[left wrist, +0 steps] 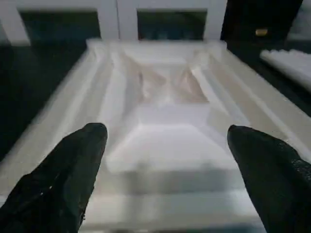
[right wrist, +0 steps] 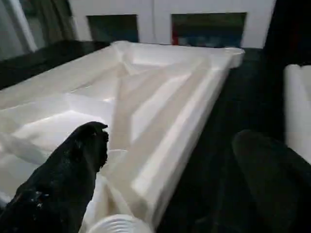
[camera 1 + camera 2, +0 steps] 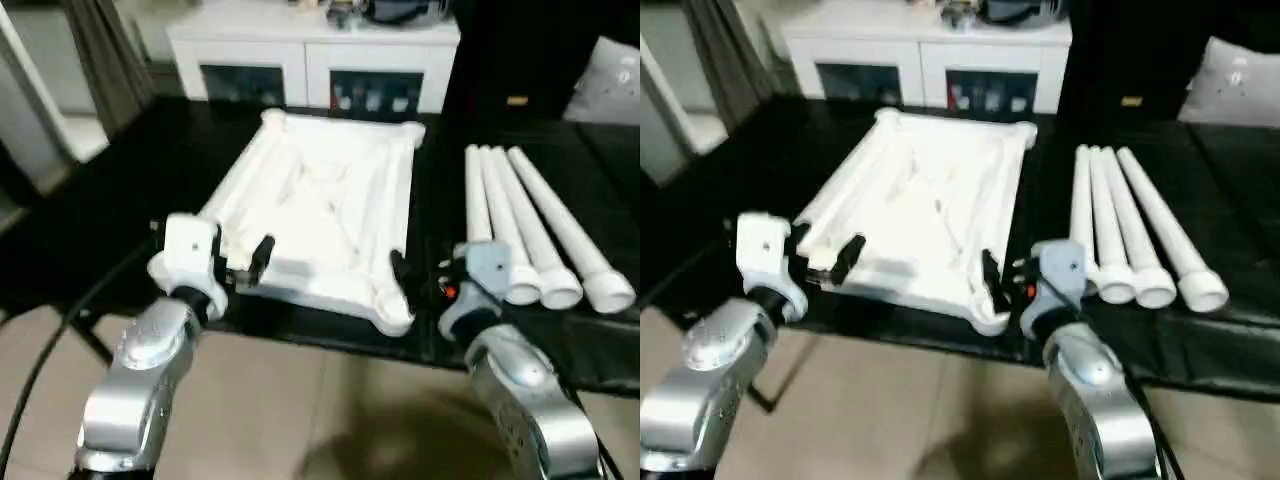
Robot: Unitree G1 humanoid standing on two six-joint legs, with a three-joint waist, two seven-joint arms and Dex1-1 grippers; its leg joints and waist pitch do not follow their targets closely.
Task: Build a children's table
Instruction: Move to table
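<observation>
Both of our grippers hang released with nothing between their fingers: the left gripper [image 3: 235, 262] at about seven o'clock of the scene, at the near left edge of the tabletop [image 3: 320, 215], and the right gripper [image 3: 425, 282] at about five o'clock, beside the near right corner socket [image 3: 392, 308]. From the left wrist we see our two black fingers [image 1: 73, 170] spread wide to either side of the tabletop's near rim, not touching it. From the right wrist, one finger [image 2: 73, 174] hovers over the ribbed surface and the other stands out over the black surface [image 3: 200, 150] on which the parts lie.

We judge the build barely begun. The tabletop lies at the centre, underside up, ribs and round sockets exposed, and no leg is fitted. All four legs [image 3: 530, 230] lie side by side at about three o'clock, just right of the tabletop, flared ends toward us, untouched. What remains, as we read it, is seating each leg in a socket and then turning the table upright.

Farther off, at twelve o'clock, stands a white cabinet [image 3: 310, 60] with glass doors, well clear of the work. A black cable [image 3: 60, 340] trails by our left forearm at eight o'clock. Nothing lies between the right gripper and the legs.
</observation>
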